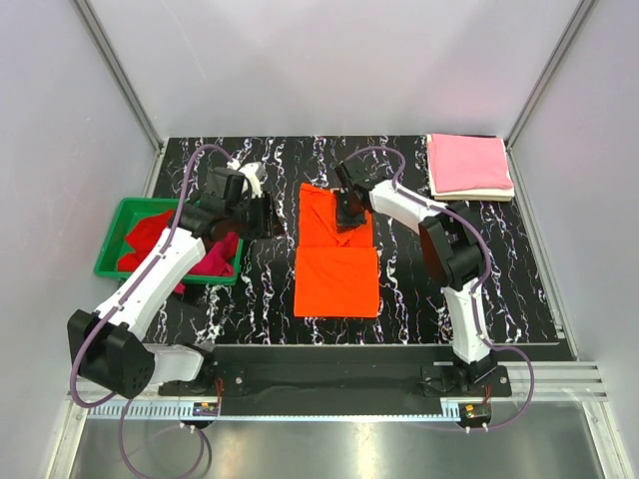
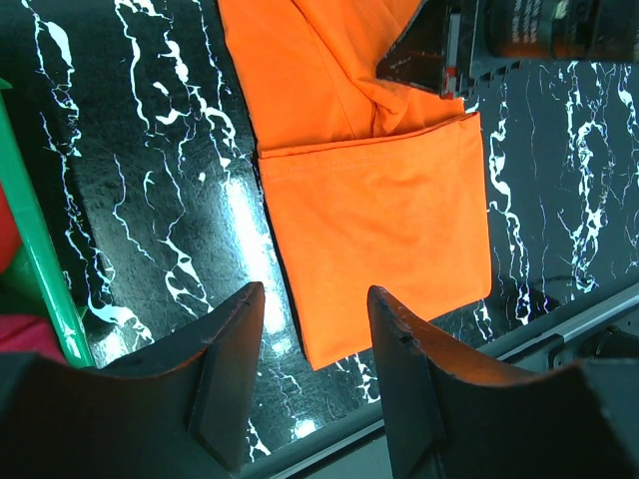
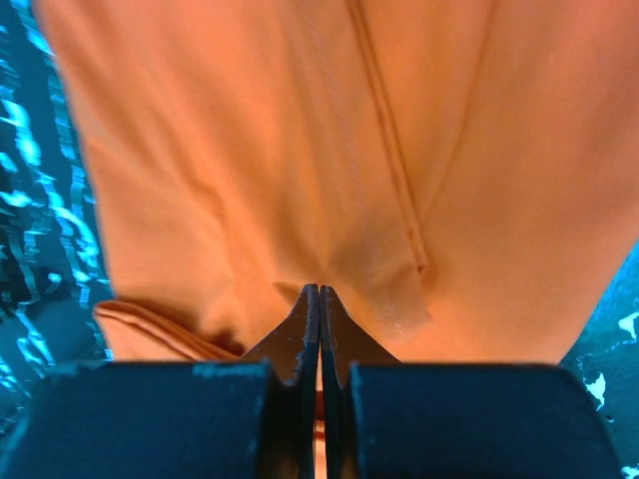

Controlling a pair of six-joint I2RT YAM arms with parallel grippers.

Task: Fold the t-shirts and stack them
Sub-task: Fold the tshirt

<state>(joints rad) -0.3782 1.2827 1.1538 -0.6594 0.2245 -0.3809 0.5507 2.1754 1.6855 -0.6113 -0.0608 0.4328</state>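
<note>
The right jaws are closed tight, fingers [image 3: 303,334] tip to tip, and they pinch a pucker of the orange t-shirt [image 3: 250,150]; creases in the cloth run in toward the tips, and a folded edge shows just to one side of them; a stitched seam runs away from the tips up the cloth. From above, these jaws sit on the far half of the shirt, towards its right edge.

The left jaws stand about half open with nothing between them; their fingers [image 2: 235,369] hover over the bare bench [image 1: 499,269], just beside the left edge of the shirt and not touching it; from above they lie between the shirt and the green bin [image 1: 112,235].

The orange t-shirt lies in the middle of the bench, folded to a narrow strip; its long axis runs from the near edge, where the arms are bolted, straight towards the back wall. Its near half is a flat, smooth panel with a hem line across its far edge; its far half is rumpled, with layers lying over one another; I cannot tell which end is the collar.

At the far right corner a folded pink t-shirt [image 1: 469,165] lies squarely on a folded cream-white t-shirt [image 1: 481,194]. At the left, the bin holds a red t-shirt [image 1: 150,235] in a heap; a crimson-magenta t-shirt [image 1: 220,254] lies in its right end.
</note>
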